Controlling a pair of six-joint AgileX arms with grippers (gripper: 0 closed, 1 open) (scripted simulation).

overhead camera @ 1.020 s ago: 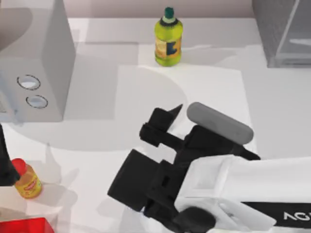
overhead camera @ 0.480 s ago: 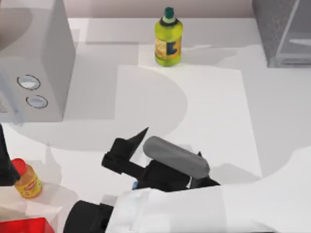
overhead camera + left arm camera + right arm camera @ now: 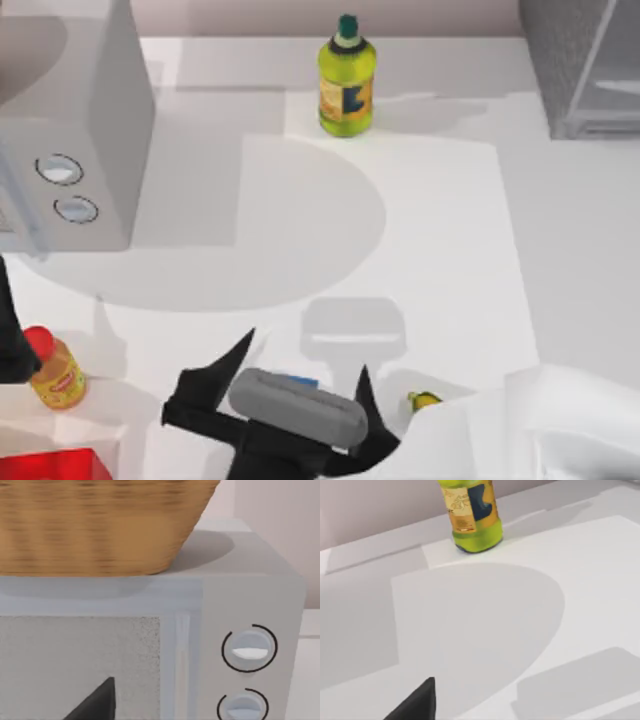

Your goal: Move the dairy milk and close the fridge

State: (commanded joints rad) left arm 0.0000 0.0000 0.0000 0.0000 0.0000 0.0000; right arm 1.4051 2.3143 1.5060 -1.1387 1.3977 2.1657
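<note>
Top view, change: the right gripper [image 3: 303, 358] has swept from the middle of the worktop [image 3: 450, 250] down toward 6 o'clock, and now sits low at the near edge.
Meaning for the task: it has closed in on the dairy milk [image 3: 300, 381]; I judge the grasp is about to begin, with the carry and the door both not yet done.
Dairy milk: at 6 o'clock on the worktop, a sliver of blue top peeking out from under the gripper's grey body, between the two fingers.
Right fingers: spread wide, one either side of the carton, pinching nothing; whether either one touches it is hidden.
Fridge [image 3: 580, 70]: far off at 2 o'clock, well apart from the milk; how its door stands cannot be read.
Left arm [image 3: 10, 340]: parked at 8 o'clock, its camera facing the light grey box with two dials [image 3: 70, 130]; finger state cannot be told.
Bystanders: yellow-green bottle [image 3: 346, 85] upright at 12 o'clock; small red-capped bottle [image 3: 55, 372] at 8 o'clock.
</note>
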